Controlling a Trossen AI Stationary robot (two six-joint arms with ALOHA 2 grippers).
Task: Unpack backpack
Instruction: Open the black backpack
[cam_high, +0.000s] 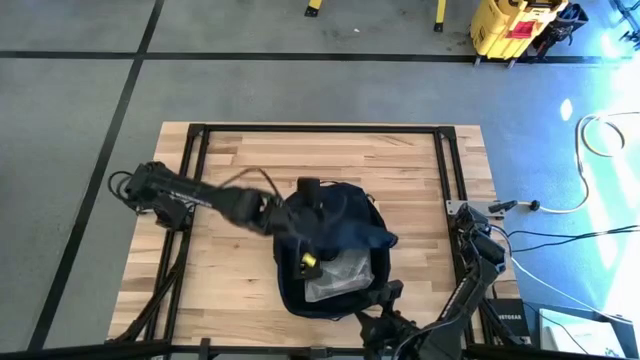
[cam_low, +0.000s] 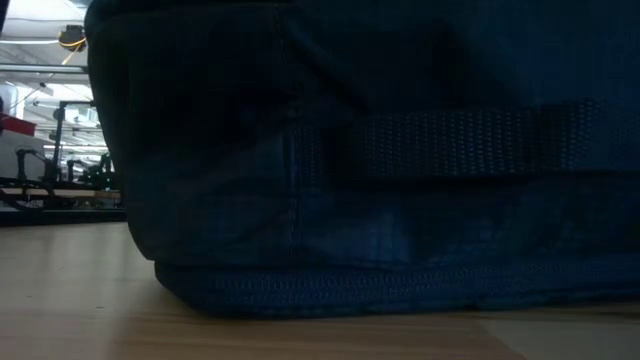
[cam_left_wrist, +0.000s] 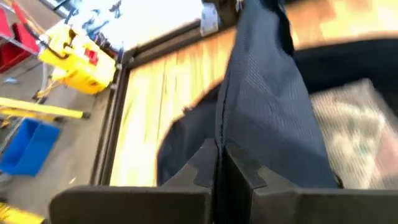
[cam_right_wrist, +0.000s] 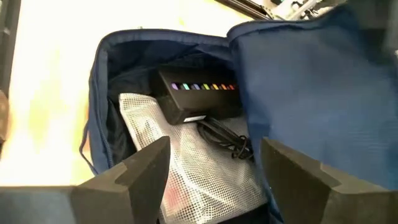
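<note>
Seen from above, the backpack (cam_high: 335, 250) lies near the middle of the wooden table (cam_high: 230, 160), toward its front edge, with its top flap thrown open. Inside its main compartment sits a clear mesh pouch (cam_high: 340, 275). The left gripper (cam_high: 288, 222) reaches in from the left and holds up the bag's flap. The right gripper (cam_high: 385, 322) hangs high over the table's front edge, just beside the bag's near corner.

At table height, the backpack (cam_low: 380, 160) fills nearly the whole picture: dark woven fabric, a webbing strap across its side, a zipper seam along the bottom where it rests on the wood. Neither gripper shows here.

From the left wrist, the left gripper (cam_left_wrist: 219, 163) has its two fingers pressed together, pinching a fold of the backpack's dark flap (cam_left_wrist: 261, 93), which rises taut away from them. The mesh pouch (cam_left_wrist: 351, 127) lies in the open compartment beside that fold.

From the right wrist, the right gripper (cam_right_wrist: 214, 165) stands with its fingers well apart and holds nothing, poised over the open backpack (cam_right_wrist: 311, 81). Within lie a black box (cam_right_wrist: 196, 96) bearing a row of coloured marks, a coiled black cable (cam_right_wrist: 227, 137) against it, and the mesh pouch (cam_right_wrist: 186, 162) beneath both.
</note>
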